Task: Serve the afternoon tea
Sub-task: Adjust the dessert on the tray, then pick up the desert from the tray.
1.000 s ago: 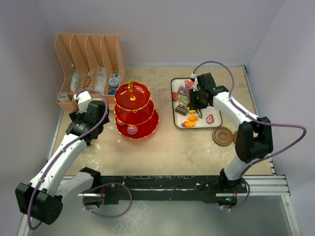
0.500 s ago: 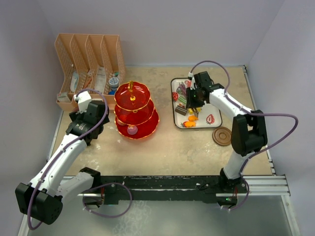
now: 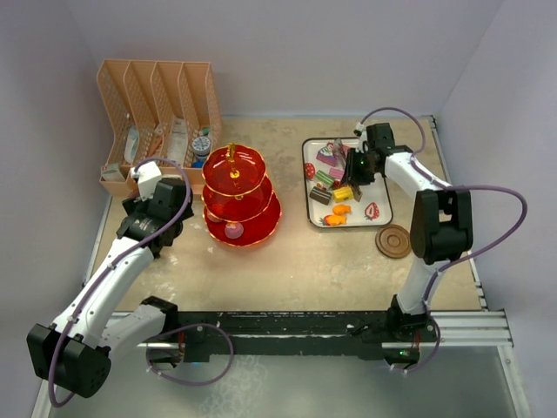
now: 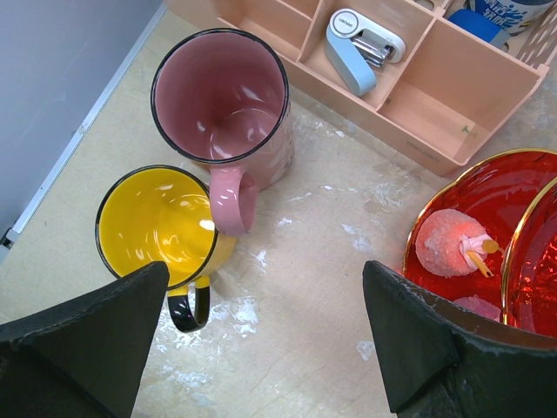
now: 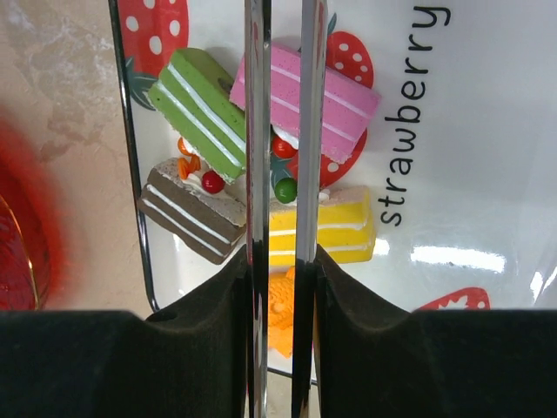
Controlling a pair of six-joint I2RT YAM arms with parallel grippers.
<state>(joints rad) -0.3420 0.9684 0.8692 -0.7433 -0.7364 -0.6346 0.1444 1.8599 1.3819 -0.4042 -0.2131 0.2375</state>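
Your right pincer (image 5: pixel 280 287) clenches tongs (image 5: pixel 257 104) over the cakes (image 5: pixel 344 100) to pinch one; your left pincer (image 4: pixel 264 279) hangs released above the mugs (image 4: pixel 218 87).

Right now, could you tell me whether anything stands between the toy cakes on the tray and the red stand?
Nothing visible does. In the top view no object lies on the table between the tray and the red stand; the right pincer, shut on the tongs, hangs over the toy cakes.
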